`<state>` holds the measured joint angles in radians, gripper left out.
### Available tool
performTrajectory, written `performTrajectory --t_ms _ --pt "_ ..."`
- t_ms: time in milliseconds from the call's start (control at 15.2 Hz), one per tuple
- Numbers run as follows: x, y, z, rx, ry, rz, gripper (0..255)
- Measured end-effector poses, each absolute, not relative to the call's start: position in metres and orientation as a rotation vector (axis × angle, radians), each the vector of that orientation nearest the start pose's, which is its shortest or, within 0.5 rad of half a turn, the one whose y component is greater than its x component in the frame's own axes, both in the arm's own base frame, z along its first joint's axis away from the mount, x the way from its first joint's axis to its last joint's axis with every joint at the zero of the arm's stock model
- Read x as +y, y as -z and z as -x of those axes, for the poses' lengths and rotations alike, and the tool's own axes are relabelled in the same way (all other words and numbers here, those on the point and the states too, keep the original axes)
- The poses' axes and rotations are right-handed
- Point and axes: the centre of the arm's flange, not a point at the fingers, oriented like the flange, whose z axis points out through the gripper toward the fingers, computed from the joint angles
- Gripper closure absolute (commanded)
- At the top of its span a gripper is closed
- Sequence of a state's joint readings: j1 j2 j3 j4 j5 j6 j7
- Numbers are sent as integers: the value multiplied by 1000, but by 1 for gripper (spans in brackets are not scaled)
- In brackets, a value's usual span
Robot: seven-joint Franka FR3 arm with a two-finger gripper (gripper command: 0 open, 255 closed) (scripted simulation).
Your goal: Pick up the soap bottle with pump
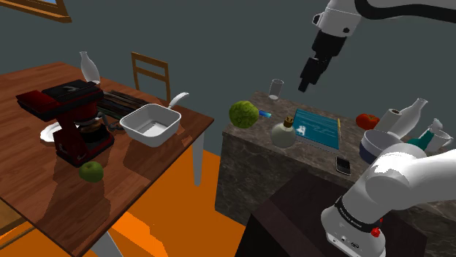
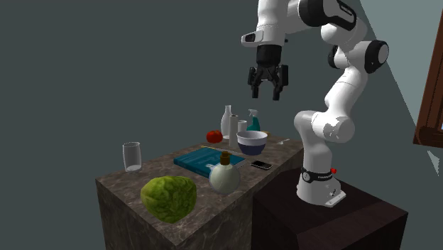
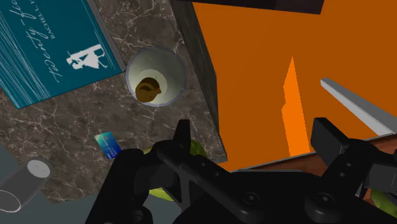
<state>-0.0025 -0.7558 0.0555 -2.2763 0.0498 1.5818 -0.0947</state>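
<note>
The soap bottle is a round, off-white flask with a brown pump top. It stands upright on the marbled counter, between a green lettuce and a teal book. In the second exterior view the soap bottle is near the counter's front edge. My gripper hangs high above the counter, well clear of everything, and its fingers stand apart. The gripper holds nothing. From above, the soap bottle lies ahead of the gripper, beside the counter's edge.
On the counter are a lettuce, glass, teal book, phone, bowl, tomato, white bottle and teal spray bottle. A wooden table with a red coffee machine stands at the shoulder view's left.
</note>
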Motion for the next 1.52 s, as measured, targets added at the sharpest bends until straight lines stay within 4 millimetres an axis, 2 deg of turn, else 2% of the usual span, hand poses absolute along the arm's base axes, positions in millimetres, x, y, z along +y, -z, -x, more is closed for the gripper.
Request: performTrajectory --t_ms 66,198,594,1056,1320,1518 --pt "28 -619 -316 -211 95 3123 0" --pt "21 -606 -323 -214 90 3130 0" --pt "-10 -541 -340 -233 71 3163 0" --pt "-50 -468 -369 -257 49 3203 0" --pt "-78 -425 -384 -271 36 3225 0" --pt "-88 -407 -389 -276 33 3233 0"
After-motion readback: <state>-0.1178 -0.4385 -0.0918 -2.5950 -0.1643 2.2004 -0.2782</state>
